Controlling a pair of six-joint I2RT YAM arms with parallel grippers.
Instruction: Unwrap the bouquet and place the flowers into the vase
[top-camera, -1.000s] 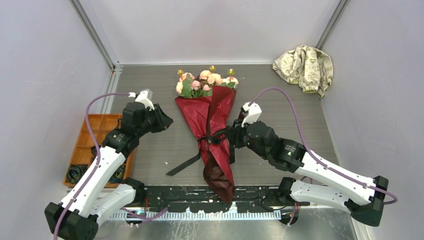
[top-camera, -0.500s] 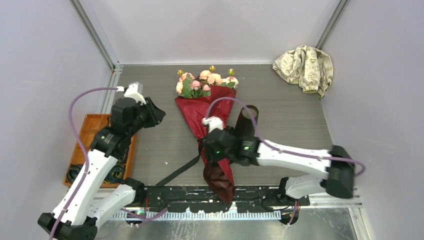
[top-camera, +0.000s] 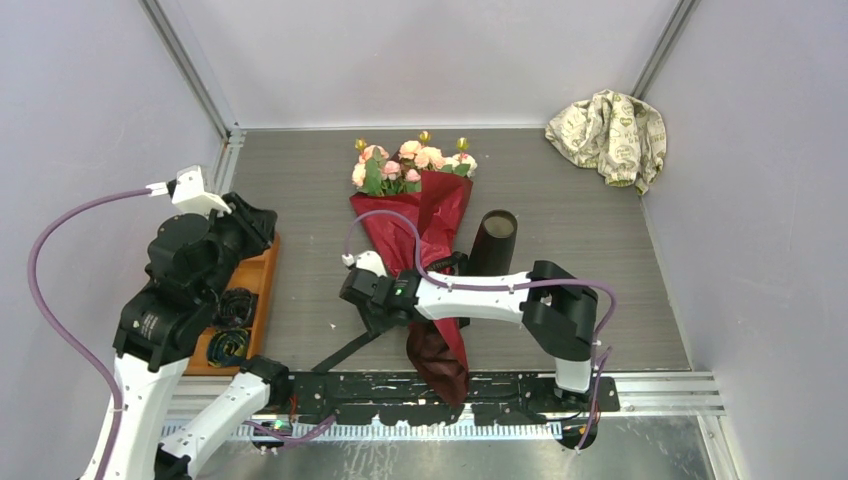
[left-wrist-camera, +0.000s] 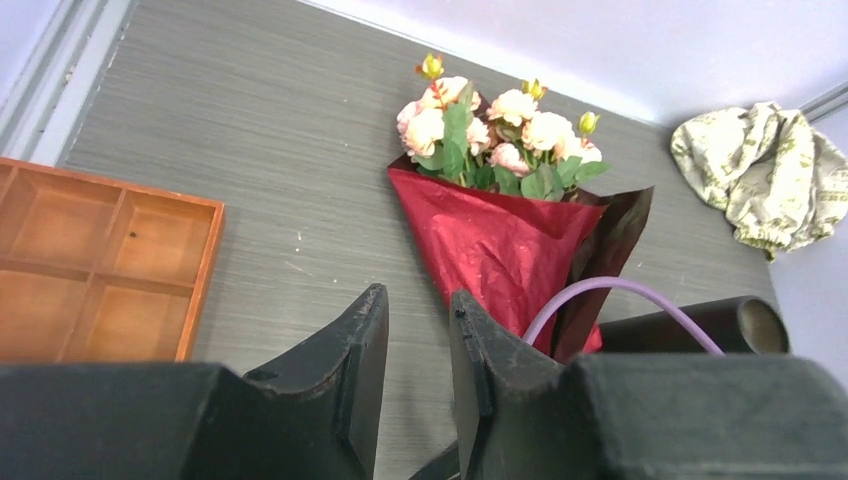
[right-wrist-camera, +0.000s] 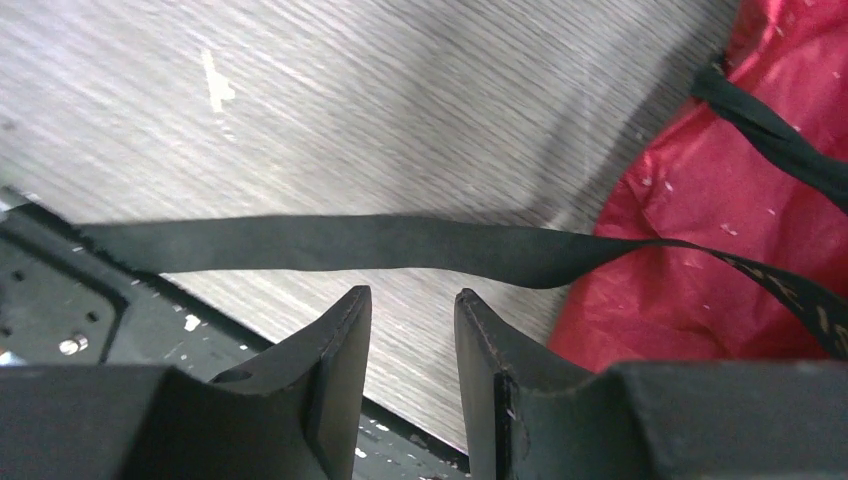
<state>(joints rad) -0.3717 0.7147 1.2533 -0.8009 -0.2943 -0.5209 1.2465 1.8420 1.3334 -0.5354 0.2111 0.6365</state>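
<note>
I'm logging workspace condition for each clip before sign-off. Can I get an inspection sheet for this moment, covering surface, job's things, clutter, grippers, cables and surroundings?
Surface: grey wood-grain table, a few pale flecks.
Job's things: bouquet lying flat, wrapped in dark red paper; black ribbon trailing toward the near edge; black vase to its right, no flowers in it.
Clutter: orange tray at left; beige cloth in the far right corner.
Grippers: left gripper fingers apart, empty; right gripper fingers apart above the ribbon, not gripping.
Cables: purple cable arching over the bouquet.
Surroundings: pale walls; metal rails in the corners; scuffed black beam and toothed rail along the near edge.
</note>
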